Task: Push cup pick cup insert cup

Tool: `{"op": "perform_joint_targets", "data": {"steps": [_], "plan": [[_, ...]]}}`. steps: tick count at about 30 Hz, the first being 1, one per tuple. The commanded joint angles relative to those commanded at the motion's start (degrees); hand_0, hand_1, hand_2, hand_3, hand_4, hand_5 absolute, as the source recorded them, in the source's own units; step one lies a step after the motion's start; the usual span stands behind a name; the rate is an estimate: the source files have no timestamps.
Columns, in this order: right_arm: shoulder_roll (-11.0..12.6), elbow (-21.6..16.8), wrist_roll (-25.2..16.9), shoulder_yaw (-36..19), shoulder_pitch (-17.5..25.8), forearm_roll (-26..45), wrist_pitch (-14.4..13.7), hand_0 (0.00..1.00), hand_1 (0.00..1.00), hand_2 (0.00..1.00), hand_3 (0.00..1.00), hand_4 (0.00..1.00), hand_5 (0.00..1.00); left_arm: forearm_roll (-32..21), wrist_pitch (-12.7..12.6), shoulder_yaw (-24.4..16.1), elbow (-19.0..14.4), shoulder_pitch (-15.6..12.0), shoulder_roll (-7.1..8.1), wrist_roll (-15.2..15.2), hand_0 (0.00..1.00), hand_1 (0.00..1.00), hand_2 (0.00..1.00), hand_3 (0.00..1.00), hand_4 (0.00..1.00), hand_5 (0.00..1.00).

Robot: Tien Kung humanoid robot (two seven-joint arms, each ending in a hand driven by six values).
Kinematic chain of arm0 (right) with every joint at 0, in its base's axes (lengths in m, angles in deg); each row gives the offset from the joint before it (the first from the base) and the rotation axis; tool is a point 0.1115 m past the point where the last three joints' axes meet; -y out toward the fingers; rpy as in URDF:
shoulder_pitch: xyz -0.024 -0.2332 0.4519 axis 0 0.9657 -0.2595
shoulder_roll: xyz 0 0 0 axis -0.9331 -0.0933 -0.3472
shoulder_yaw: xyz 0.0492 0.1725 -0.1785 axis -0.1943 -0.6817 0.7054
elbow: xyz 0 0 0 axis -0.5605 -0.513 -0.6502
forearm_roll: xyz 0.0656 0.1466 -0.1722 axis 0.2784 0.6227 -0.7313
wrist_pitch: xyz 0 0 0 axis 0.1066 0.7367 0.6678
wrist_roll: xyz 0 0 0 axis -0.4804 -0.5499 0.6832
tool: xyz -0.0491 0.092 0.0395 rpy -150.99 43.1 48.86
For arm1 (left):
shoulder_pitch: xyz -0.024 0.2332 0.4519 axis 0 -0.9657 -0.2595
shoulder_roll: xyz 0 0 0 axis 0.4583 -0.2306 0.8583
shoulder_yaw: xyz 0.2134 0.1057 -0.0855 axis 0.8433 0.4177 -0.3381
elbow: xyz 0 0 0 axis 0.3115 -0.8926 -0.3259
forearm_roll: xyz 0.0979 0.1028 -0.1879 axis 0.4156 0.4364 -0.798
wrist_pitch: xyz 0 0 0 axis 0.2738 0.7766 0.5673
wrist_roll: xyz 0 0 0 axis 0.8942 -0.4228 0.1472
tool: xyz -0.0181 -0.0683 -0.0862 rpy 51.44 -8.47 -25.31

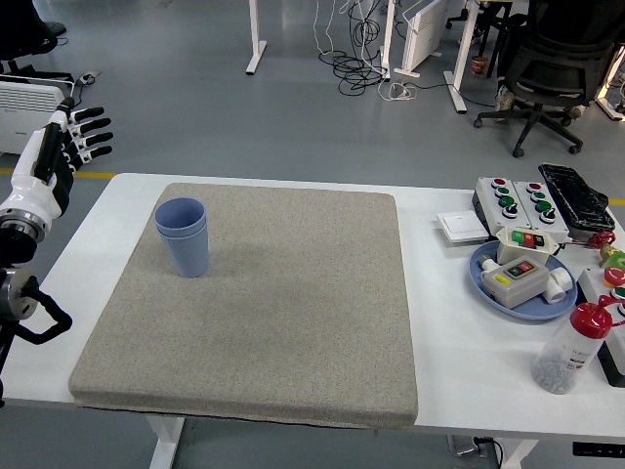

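Two blue cups [183, 236] stand nested, one inside the other, upright on the grey mat [273, 322] near its far left corner. My left hand [70, 147] is raised at the picture's left edge, well left of the cups and apart from them. Its fingers [90, 129] are spread and hold nothing. My right arm is out of view.
At the right of the white table [459, 332] are a blue plate [488, 288] with white containers, a control box with coloured buttons [513, 200], a white switch plate [461, 227] and a red-capped bottle [571, 349]. Office chairs and desk legs stand behind.
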Motion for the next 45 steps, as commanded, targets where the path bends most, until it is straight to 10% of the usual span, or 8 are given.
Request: {"op": "perform_joint_targets", "data": {"steps": [5, 13, 45], "plan": [[0.00, 0.04, 0.12, -0.36, 0.17, -0.65, 0.00, 0.704, 0.641, 0.651, 0.583, 0.078, 0.456, -10.52, 1.79, -5.08, -3.07, -7.13, -3.56, -1.64, 0.698, 0.713, 0.740, 0.718, 0.566, 0.998], [-0.10, 0.08, 0.34, -0.92, 0.51, -1.81, -0.01, 0.704, 0.643, 0.651, 0.582, 0.078, 0.459, -12.44, 3.91, -7.00, -5.92, -18.00, -9.95, -7.25, 0.779, 0.782, 0.770, 0.733, 0.581, 0.998], [0.45, -0.02, -0.28, 0.29, -1.77, -0.67, 0.33, 0.703, 0.642, 0.650, 0.581, 0.077, 0.459, -11.96, 3.63, -6.87, -6.02, -20.23, -9.43, -10.87, 0.791, 0.799, 0.784, 0.737, 0.575, 0.998]]}}
